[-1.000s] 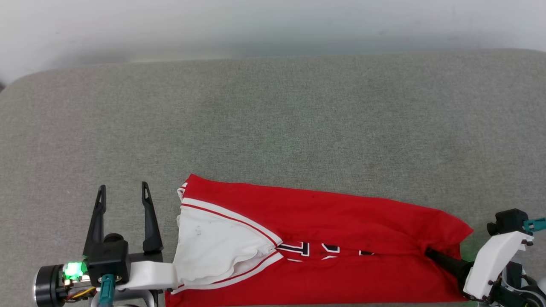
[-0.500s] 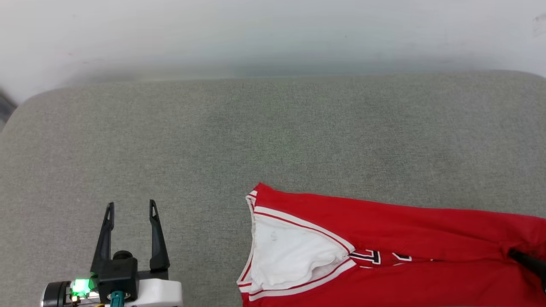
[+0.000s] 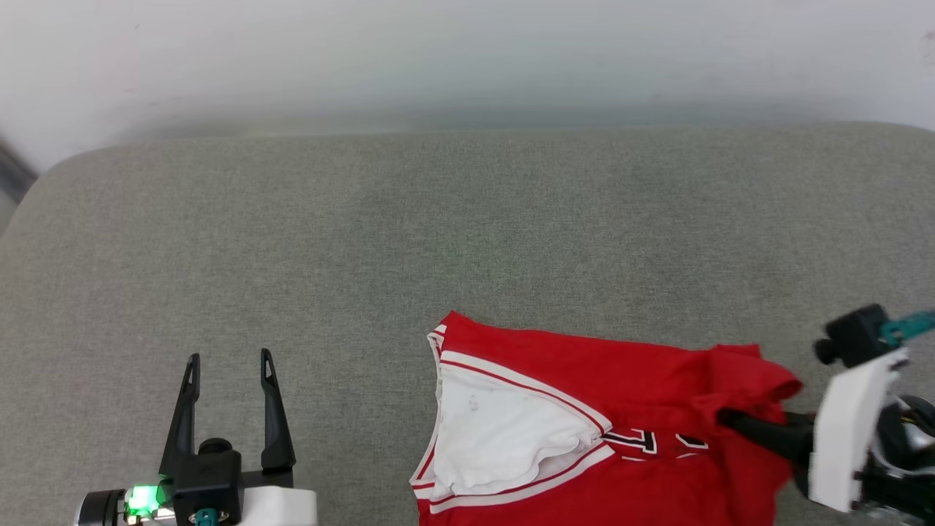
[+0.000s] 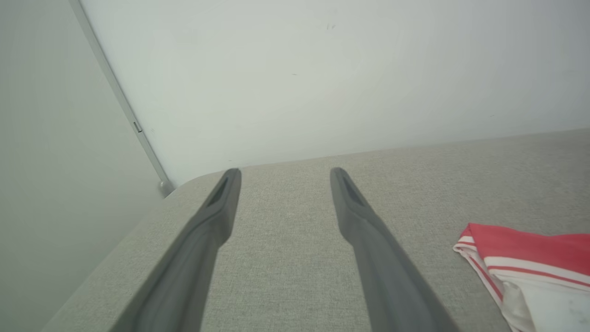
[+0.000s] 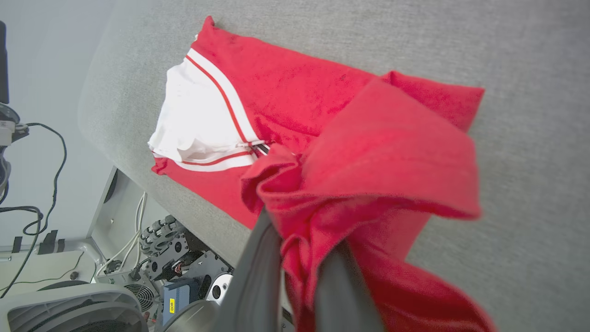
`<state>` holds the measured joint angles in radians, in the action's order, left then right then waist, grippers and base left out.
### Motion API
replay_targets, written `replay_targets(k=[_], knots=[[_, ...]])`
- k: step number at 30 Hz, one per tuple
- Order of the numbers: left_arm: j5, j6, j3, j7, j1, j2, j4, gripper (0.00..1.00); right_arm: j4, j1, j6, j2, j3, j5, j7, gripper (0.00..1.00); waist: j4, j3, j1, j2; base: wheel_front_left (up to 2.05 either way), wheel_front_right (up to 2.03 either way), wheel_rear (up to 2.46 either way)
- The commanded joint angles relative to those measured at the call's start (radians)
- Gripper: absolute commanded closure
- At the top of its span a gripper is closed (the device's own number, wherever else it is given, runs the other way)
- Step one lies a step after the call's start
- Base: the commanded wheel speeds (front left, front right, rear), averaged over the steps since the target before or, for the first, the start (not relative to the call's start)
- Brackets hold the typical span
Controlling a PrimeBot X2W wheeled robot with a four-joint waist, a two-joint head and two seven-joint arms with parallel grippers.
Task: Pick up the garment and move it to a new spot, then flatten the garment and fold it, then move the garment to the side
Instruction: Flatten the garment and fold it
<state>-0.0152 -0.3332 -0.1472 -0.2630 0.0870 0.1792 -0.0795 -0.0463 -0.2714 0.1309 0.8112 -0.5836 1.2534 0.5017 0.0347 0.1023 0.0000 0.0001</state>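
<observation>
Garment: the red jersey T-shirt [image 3: 584, 365] lies along the near edge of the grey cushion [image 3: 467, 219], in its right half, with the white neck opening [image 3: 504, 431] toward the left.
Right gripper: the right gripper [image 3: 738, 424] is almost shut on a bunch of red cloth at the shirt's right end, which is a little raised.
Left gripper: the left gripper [image 3: 230, 358] is wide open and empty, above bare cushion and well apart from the shirt.
Step, as I judge: folding the shirt over on itself.
Advice: carry the held end up and over to the left, then lay it down on the shirt, so the cloth neither rolls up nor slips off.
Hidden: the right fingertips are buried in cloth, so I cannot tell how many layers they catch. The black letters [image 3: 635, 440] are mostly folded under. The shirt's near side is cut off in the head view.
</observation>
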Motion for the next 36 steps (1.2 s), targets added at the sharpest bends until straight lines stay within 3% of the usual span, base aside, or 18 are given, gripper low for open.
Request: replay_targets(k=[1,9,18,27,28,29,30,31,36], knots=[[0.007,0.003,0.002,-0.002,-0.01,-0.004,-0.005,0.0,0.026,-0.035,0.0,-0.031,-0.019,-0.032,0.021,1.0,0.004,0.011,0.0,-0.0001,0.0,0.0,0.0],[0.018,0.007,-0.012,-0.002,-0.043,-0.011,-0.011,0.0,0.018,-0.223,0.0,-0.217,-0.144,-0.207,0.117,1.0,0.019,0.061,0.0,-0.0001,0.0,0.0,0.0],[0.021,0.013,-0.033,-0.002,-0.094,-0.02,-0.014,0.0,-0.164,-0.411,0.0,-0.409,-0.295,-0.306,0.138,1.0,0.035,0.129,0.0,-0.0001,0.0,0.0,0.0],[0.015,0.009,-0.049,-0.002,-0.125,-0.025,-0.001,0.0,-0.363,-0.446,-0.001,-0.483,-0.446,-0.331,0.083,1.0,0.049,0.151,0.0,-0.0001,0.0,0.0,0.0],[0.014,0.007,-0.047,-0.002,-0.123,-0.025,0.002,0.0,-0.369,-0.45,-0.001,-0.485,-0.453,-0.331,0.061,0.96,0.047,0.146,0.0,-0.0001,0.0,0.0,0.0],[0.013,0.007,-0.045,-0.002,-0.116,-0.024,0.003,0.0,-0.367,-0.458,-0.001,-0.485,-0.461,-0.334,0.041,0.71,0.044,0.14,0.0,-0.0001,0.0,0.0,0.0],[0.014,0.006,-0.044,-0.002,-0.109,-0.023,0.004,0.0,-0.359,-0.466,-0.001,-0.479,-0.471,-0.338,0.021,0.58,0.04,0.133,0.0,-0.0001,0.0,0.0,0.0],[0.014,0.004,-0.043,-0.002,-0.101,-0.022,0.006,0.0,-0.349,-0.474,-0.001,-0.468,-0.474,-0.341,-0.004,0.0,0.037,0.124,0.0,-0.0001,0.0,0.0,0.0],[0.01,-0.002,-0.033,-0.002,-0.073,-0.015,0.014,0.0,-0.264,-0.503,-0.001,-0.385,-0.463,-0.373,-0.167,0.0,0.009,0.073,0.0,-0.0001,0.0,0.0,0.0]])
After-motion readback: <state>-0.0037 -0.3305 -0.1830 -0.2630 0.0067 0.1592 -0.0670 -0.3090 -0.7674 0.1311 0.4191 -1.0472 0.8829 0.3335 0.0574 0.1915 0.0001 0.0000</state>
